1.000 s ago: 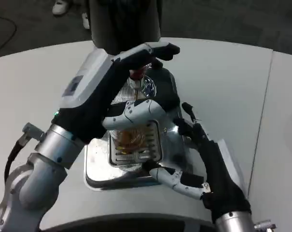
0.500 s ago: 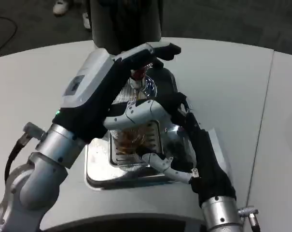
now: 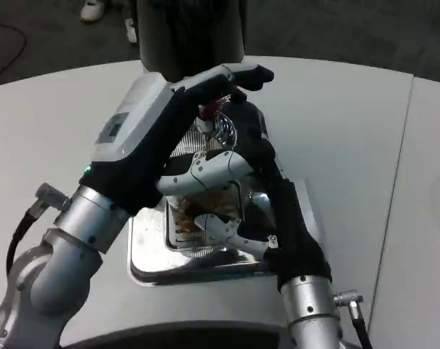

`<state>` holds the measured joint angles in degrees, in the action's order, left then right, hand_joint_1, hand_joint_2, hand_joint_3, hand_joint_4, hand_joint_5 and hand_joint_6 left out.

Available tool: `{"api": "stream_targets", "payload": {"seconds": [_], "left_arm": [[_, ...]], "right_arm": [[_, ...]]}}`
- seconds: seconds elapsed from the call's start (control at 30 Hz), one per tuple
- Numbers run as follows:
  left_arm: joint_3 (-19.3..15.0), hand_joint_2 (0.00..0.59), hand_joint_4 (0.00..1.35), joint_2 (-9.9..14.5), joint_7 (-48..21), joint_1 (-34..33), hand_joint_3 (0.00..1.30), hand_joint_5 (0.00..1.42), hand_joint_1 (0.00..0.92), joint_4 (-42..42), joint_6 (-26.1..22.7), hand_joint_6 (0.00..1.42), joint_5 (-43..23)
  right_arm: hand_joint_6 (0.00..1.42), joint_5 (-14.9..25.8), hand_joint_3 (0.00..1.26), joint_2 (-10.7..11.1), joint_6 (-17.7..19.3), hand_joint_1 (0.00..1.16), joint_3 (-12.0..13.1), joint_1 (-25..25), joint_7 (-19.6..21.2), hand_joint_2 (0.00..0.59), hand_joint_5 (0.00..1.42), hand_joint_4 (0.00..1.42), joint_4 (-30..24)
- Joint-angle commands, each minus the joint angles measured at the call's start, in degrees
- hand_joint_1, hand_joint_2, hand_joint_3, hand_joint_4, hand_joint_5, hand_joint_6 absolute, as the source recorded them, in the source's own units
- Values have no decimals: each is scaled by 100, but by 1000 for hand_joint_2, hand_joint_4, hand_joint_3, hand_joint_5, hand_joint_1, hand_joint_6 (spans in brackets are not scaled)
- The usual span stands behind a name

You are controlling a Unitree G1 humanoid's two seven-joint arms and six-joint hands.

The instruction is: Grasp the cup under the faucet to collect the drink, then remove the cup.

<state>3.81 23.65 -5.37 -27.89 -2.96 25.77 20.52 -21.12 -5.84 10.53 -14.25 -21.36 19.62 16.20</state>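
Head view: right hand [image 3: 267, 200] fingers [image 3: 223, 225] curl around the cup [image 3: 198, 207]; left hand [image 3: 169, 138] fingers [image 3: 245, 75] press the faucet [image 3: 211, 115].

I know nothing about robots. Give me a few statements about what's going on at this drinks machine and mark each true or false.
1. The left hand reaches up to the faucet. True.
2. The cup lies tipped over on the bare table. False: it stands upright on the shiny metal tray under the faucet.
3. The right hand is at the cup, fingers curled by its side. True.
4. The cup holds a brownish drink. True.
5. The right hand rests flat on the table, far from the tray. False: it is over the tray, beside the cup.
6. The table is black. False: it is white.
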Motion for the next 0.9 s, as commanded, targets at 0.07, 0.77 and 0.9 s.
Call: {"api": "stream_targets", "payload": {"seconds": [0.07, 0.77, 0.9], "left_arm": [[118, 90, 323, 57, -126, 44, 339, 386, 0, -88, -69, 315, 113], [163, 90, 332, 106, -112, -87, 340, 402, 0, -343, 15, 321, 164], [171, 90, 332, 113, -115, -106, 343, 402, 0, -373, 19, 321, 180]], "right_arm": [[215, 36, 76, -194, 214, 870, 19, -224, 166, 150, 224, 220, 412], [196, 59, 63, -216, 596, 852, 143, -1091, 558, 140, 224, 231, 1773], [187, 52, 46, -234, 637, 841, 133, -1207, 629, 137, 224, 208, 1922]]}}
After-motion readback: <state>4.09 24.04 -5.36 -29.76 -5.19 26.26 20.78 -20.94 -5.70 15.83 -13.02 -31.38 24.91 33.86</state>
